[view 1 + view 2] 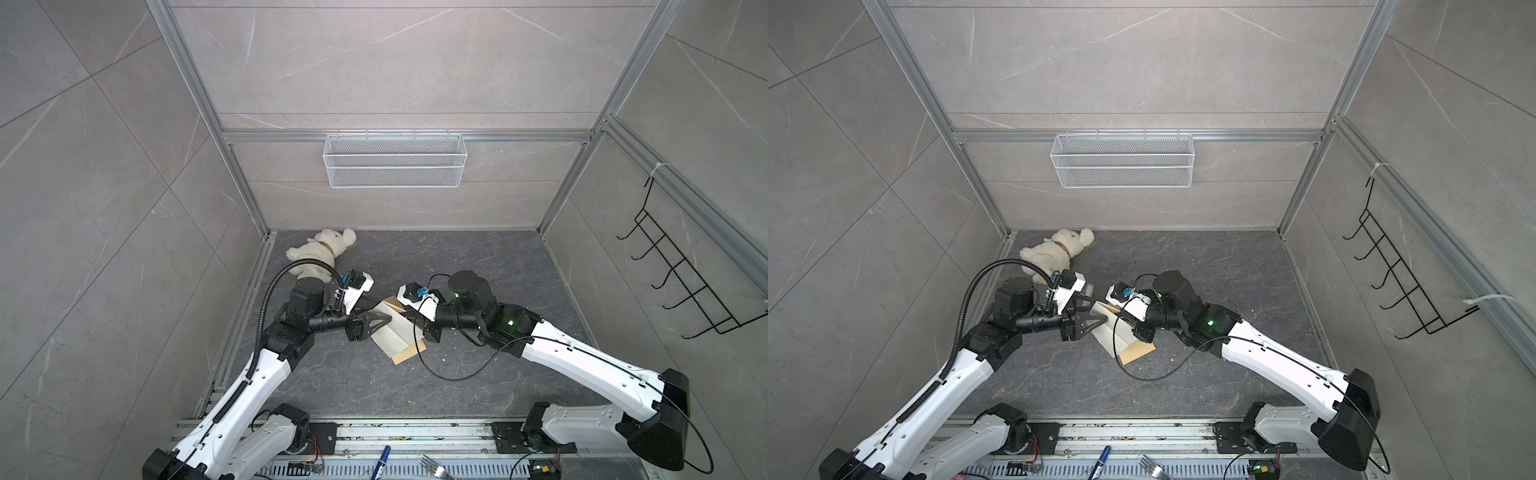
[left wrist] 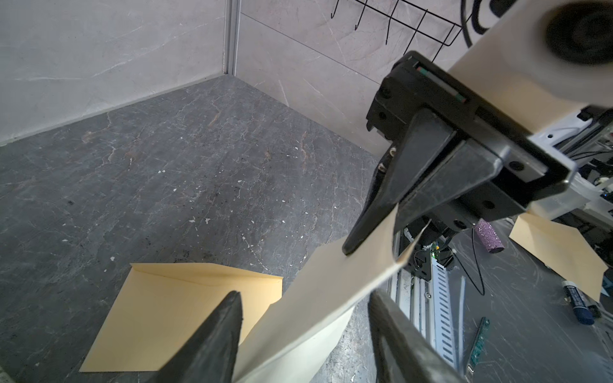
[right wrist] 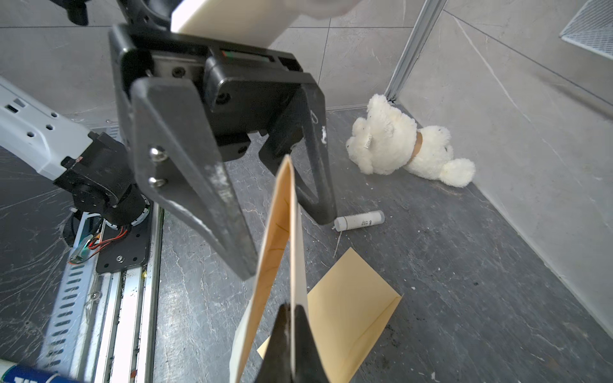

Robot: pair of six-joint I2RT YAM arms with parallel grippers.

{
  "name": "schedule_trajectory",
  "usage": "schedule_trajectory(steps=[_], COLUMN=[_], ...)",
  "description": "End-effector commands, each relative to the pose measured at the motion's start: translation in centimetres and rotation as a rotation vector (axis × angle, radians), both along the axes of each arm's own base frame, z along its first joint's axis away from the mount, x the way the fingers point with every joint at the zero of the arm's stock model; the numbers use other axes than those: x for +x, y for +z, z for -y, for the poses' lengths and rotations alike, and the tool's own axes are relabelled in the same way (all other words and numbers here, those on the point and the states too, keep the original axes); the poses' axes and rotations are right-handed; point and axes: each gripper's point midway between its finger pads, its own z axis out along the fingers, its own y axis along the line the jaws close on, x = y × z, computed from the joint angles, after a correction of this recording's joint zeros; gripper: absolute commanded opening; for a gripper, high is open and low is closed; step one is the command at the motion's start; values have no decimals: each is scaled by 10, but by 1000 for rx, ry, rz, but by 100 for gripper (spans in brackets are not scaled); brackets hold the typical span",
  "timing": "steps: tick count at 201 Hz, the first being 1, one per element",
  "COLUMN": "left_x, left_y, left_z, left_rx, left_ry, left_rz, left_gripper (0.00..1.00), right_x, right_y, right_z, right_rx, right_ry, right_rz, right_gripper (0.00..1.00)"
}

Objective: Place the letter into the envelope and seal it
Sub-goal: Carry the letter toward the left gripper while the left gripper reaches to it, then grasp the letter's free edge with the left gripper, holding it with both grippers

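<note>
envelope (image 1: 409, 353): partly hidden by letter (image 1: 392, 336) | fork (image 1: 432, 464): cut by bottom edge

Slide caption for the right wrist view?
Right gripper pinches the folded letter above the envelope; left gripper open around its far edge.

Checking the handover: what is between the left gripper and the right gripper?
The letter: the right gripper is shut on one end, and the other end sits inside the open left gripper. Both wrist views show it.
</note>
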Motion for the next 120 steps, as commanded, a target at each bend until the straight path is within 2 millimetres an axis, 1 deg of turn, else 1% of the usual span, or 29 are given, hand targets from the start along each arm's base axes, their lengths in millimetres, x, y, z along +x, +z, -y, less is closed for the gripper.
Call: schedule_trajectory(steps=[1,18,37,45,52,73,82,93,120], left_x=[-10,-10,-10,-10,-10,-11,-11,-9,-9], left_y=[13,12,12,11,11,11,11,9,7], left_z=[4,4,4,4,4,4,4,3,0], left_rx=[-43,-46,-46,-47,-46,-46,-45,-38,-21], left_ry=[-58,-65,-64,-64,-64,-63,-60,-49,-37], left_rz=[74,73,71,71,73,75,80,88,141], left_gripper=[47,37,28,22,17,0,0,0,0], right_x=[-3,-2,1,2,4,10,15,21,28], right_y=[6,8,8,9,10,14,16,20,32], right_z=[-4,-4,-4,-4,-3,-1,3,10,37], right_rx=[-15,-15,-17,-17,-17,-20,-26,-41,-84], right_ry=[36,31,18,13,7,-31,-60,-103,-199], right_rz=[17,27,34,37,44,67,85,116,213], right_gripper=[0,0,0,0,2,13,20,28,47])
